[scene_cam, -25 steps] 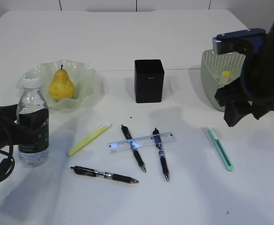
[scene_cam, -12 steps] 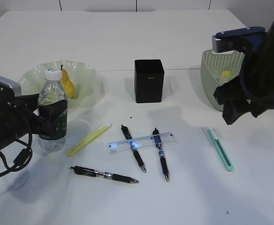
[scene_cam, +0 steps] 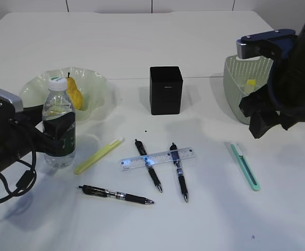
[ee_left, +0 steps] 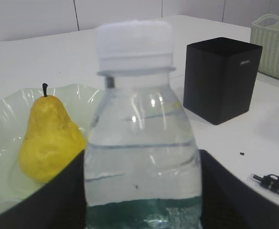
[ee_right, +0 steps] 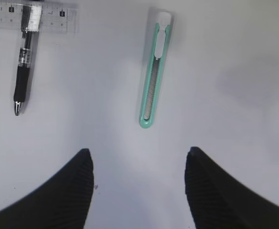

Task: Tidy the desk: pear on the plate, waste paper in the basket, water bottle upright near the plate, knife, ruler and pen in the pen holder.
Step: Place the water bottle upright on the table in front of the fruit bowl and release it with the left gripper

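White desk [scene_cam: 142, 42] — left gripper [scene_cam: 48, 137] clamped the upright water bottle [scene_cam: 58, 125] beside the plate [scene_cam: 97, 89], pear [scene_cam: 75, 95] on it. Right gripper [ee_right: 138, 191] hung spread and empty above the knife [ee_right: 154, 76].

Light: you are getting bright, even light, casting soft shadows on the counter [scene_cam: 142, 47].
Blur: water bottle [ee_left: 139, 133] is showing soft up close.

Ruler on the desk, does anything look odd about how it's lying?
Yes. The ruler isn't flat on the desk; it lies crosswise over two black pens, bridging them.
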`<state>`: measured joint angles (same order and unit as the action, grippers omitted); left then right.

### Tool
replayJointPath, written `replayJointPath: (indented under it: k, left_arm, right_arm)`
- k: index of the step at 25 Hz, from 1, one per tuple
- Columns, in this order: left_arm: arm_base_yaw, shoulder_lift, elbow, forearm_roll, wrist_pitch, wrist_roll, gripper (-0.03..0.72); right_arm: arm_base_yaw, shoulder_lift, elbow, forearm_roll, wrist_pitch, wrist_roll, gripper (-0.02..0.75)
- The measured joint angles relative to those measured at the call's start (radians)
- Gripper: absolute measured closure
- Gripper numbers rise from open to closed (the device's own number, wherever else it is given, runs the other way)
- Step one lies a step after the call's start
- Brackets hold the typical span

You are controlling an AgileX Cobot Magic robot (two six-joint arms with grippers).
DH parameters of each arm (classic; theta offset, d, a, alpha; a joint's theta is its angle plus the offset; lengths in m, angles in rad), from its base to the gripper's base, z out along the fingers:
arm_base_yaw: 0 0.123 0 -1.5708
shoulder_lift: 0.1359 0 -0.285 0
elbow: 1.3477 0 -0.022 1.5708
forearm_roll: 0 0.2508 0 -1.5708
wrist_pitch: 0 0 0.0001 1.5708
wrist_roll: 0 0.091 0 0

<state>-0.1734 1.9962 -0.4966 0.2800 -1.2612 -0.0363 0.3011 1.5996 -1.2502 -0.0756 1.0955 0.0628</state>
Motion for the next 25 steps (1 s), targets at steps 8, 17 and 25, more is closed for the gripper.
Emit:
replayJointPath:
  k: [8, 17, 25]
  left_arm:
    - [0.0, 0.0, 0.026, -0.004, -0.026, 0.017, 0.214]
    - [0.0, 0.012, 0.04, -0.048, 0.084, 0.019, 0.157]
    - [0.0, 0.012, 0.04, -0.05, 0.1, 0.021, 0.127]
  right_arm:
    - [0.0, 0.0, 0.0, -0.006, -0.004, 0.0, 0.288]
    - [0.0, 0.0, 0.0, -0.006, -0.007, 0.0, 0.288]
    - [0.0, 0.0, 0.0, -0.015, -0.007, 0.0, 0.288]
